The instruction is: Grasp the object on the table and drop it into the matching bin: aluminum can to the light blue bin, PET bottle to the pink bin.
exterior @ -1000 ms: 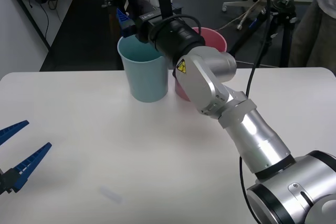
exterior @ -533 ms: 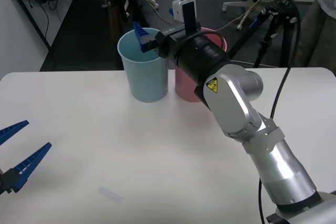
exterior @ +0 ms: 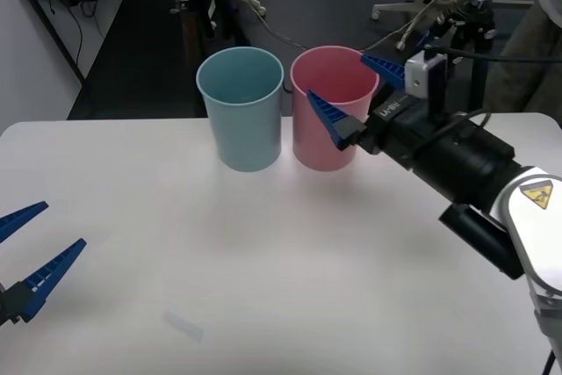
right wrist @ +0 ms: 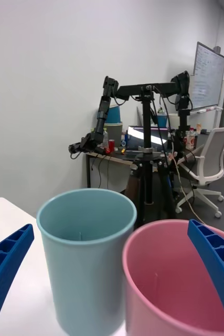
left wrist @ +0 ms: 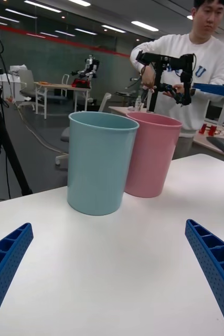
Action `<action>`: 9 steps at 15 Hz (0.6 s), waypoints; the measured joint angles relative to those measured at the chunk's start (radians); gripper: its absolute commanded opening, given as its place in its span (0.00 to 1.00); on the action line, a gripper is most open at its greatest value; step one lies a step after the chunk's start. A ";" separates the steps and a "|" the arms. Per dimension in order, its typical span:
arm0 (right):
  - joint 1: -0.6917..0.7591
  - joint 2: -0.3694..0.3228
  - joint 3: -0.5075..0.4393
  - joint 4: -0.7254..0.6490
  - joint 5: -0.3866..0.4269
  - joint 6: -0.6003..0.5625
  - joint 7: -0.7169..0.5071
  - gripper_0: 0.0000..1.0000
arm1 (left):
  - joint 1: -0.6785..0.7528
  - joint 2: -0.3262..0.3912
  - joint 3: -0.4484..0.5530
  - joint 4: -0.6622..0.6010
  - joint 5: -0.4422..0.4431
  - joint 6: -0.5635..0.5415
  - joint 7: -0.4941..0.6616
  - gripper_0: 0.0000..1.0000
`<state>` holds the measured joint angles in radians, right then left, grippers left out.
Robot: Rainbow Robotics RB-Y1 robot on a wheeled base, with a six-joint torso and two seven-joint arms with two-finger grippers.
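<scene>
Right gripper point(exterior: 356, 92) (fingers spread) moved from light blue bin point(exterior: 241, 120) to pink bin point(exterior: 329, 85).

Bright, even overhead light; soft shadows.

Right hand point(exterior: 351, 94) raised, fingers spread; left hand point(exterior: 31, 252) low, fingers spread.

We see a dark floor point(exterior: 149, 32) beyond, with a white office chair point(right wrist: 209, 168) and a tripod point(right wrist: 146, 173). A whiteboard point(right wrist: 203, 79) hangs on the white wall point(right wrist: 49, 79).
</scene>
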<state>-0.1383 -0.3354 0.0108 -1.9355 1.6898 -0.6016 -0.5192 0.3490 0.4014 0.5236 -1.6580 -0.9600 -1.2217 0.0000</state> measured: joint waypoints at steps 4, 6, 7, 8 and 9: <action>0.136 -0.013 -0.250 0.002 -0.181 -0.201 0.197 1.00 | 0.000 0.000 0.000 0.000 0.000 0.000 0.000 1.00; 0.190 -0.012 -0.358 0.032 -0.262 -0.302 0.263 1.00 | 0.000 0.000 0.000 0.000 0.000 0.000 0.000 1.00; 0.214 -0.012 -0.404 0.052 -0.293 -0.341 0.296 1.00 | 0.000 0.000 0.000 0.000 0.000 0.000 0.000 1.00; 0.236 -0.013 -0.448 0.072 -0.316 -0.377 0.323 1.00 | 0.000 0.000 0.000 0.000 0.000 0.000 0.000 1.00; 0.256 -0.013 -0.487 0.096 -0.335 -0.408 0.337 1.00 | 0.000 0.000 0.000 0.000 0.000 0.000 0.000 1.00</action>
<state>0.1174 -0.3487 -0.4758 -1.8398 1.3547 -1.0098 -0.1824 0.3490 0.4014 0.5236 -1.6581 -0.9599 -1.2217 0.0000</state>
